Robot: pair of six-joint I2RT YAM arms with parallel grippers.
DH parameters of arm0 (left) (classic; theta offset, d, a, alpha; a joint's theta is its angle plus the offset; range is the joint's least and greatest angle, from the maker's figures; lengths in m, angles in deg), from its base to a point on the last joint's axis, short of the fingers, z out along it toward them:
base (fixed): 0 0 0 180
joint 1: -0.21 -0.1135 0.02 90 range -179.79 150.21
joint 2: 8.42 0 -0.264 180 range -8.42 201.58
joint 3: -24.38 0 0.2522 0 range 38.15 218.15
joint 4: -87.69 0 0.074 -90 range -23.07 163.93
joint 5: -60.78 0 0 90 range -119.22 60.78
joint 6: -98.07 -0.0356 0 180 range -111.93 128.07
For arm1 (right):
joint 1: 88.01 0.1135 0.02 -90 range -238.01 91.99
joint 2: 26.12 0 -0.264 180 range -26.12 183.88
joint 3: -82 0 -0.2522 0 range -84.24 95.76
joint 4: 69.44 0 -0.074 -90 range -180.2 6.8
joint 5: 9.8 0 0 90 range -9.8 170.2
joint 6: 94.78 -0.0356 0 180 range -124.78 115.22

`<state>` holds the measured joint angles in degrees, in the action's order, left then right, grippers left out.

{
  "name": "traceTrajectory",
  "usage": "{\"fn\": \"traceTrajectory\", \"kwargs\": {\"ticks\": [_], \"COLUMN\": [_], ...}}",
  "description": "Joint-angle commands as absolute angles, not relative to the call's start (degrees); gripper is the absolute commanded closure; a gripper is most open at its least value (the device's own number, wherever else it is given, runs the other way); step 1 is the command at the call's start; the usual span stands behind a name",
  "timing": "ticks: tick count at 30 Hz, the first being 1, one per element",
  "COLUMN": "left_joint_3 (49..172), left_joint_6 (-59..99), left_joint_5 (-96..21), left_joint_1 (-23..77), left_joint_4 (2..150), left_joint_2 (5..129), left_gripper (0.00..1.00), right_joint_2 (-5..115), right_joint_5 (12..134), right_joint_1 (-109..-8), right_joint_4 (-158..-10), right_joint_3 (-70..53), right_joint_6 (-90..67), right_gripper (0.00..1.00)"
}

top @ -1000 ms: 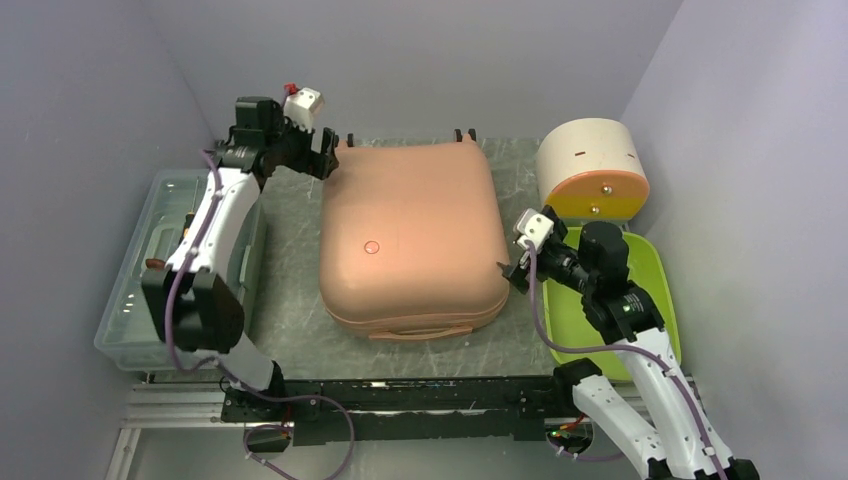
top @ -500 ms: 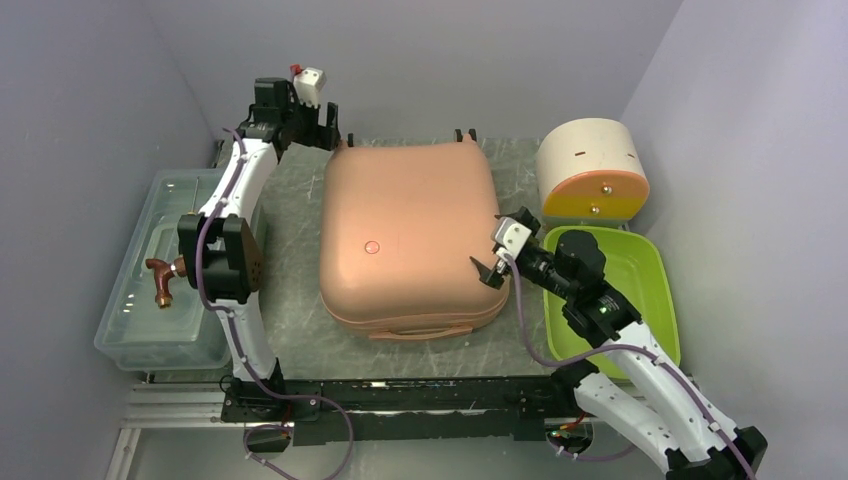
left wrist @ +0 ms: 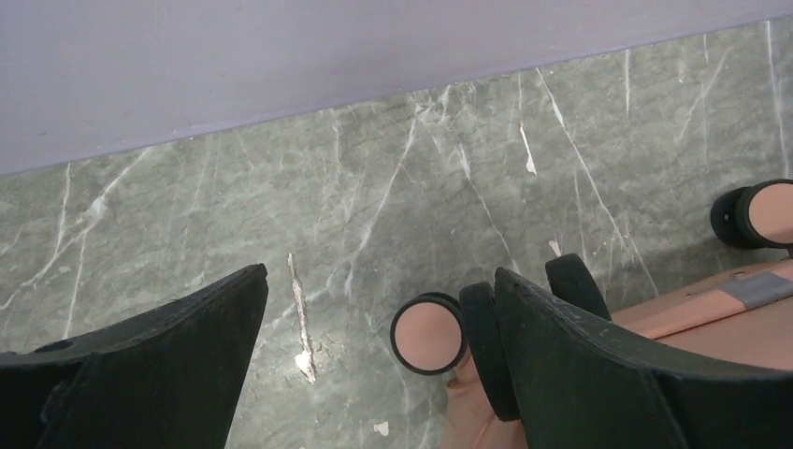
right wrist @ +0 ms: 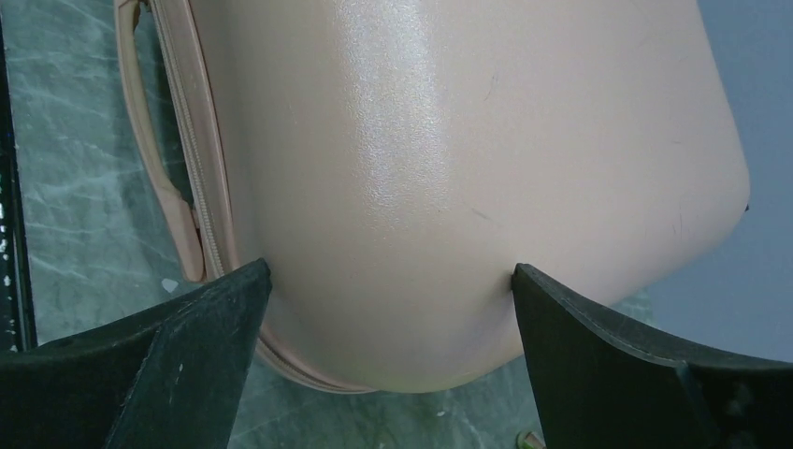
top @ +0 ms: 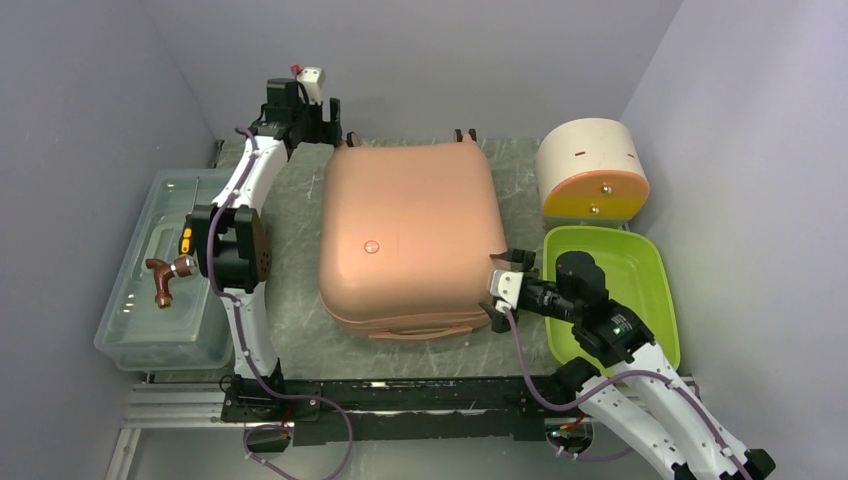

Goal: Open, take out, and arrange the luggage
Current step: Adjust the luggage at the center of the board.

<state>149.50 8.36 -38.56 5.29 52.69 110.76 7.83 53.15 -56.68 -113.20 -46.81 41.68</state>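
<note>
1. Top external view showed the luggage (top: 410, 235) lying flat and closed at the middle of the worktop (top: 290, 250). Its handle (top: 420, 328) was at 6 o'clock and its wheels at 12 o'clock, which probably left the upper shell free to swing up.
2. The left tool (top: 330, 125) hung at the luggage's 11 o'clock corner, spread wide and holding nothing. One wheel (left wrist: 428, 334) lay just beside its right finger, so it seemed placed to steady the far end.
3. The right tool (top: 497, 300) sat at the 4 o'clock corner, also wide and empty, straddling the rounded shell. Whether it touched could not be told. The zip seam (right wrist: 210, 215) ran at its 9 o'clock, likely what it was after.
4. A green tray (top: 655, 275) at 3 o'clock and a clear bin (top: 130, 320) at 9 o'clock flanked the luggage, probably to receive its contents.
</note>
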Motion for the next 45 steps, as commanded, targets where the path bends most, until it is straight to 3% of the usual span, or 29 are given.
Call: {"fn": "traceTrajectory", "kwargs": {"ticks": [1,7,15,22,31,45], "left_joint_3": [151.48,149.75,144.19,135.54,125.73,120.98], "left_joint_6": [6.86,2.69,-3.93,-7.81,-9.03,-8.64], "left_joint_5": [-39.02,-45.43,-50.03,-52.09,-51.29,-51.87], "left_joint_1": [8.73,10.69,10.85,10.85,10.64,9.97], "left_joint_4": [48.91,45.92,36.88,32.47,33.0,32.71], "left_joint_2": [112.91,112.95,111.23,108.38,102.02,98.09], "left_gripper": [0.03,0.07,0.3,0.46,0.49,0.49], "right_joint_2": [13.57,12.17,7.88,14.7,23.01,25.11], "right_joint_5": [62.5,71.98,82.13,94.53,88.39,86.19], "right_joint_1": [-57.34,-57.34,-57.43,-59.45,-72.85,-73.34], "right_joint_4": [-128.52,-115.59,-105.55,-97.81,-97.46,-98.24], "right_joint_3": [-52.41,-55.05,-55.07,-54.87,-47.81,-45.65], "right_joint_6": [43.48,37.18,32.66,31.38,28.63,25.89], "right_gripper": [0.0,0.0,0.0,0.0,0.0,0.0]}}
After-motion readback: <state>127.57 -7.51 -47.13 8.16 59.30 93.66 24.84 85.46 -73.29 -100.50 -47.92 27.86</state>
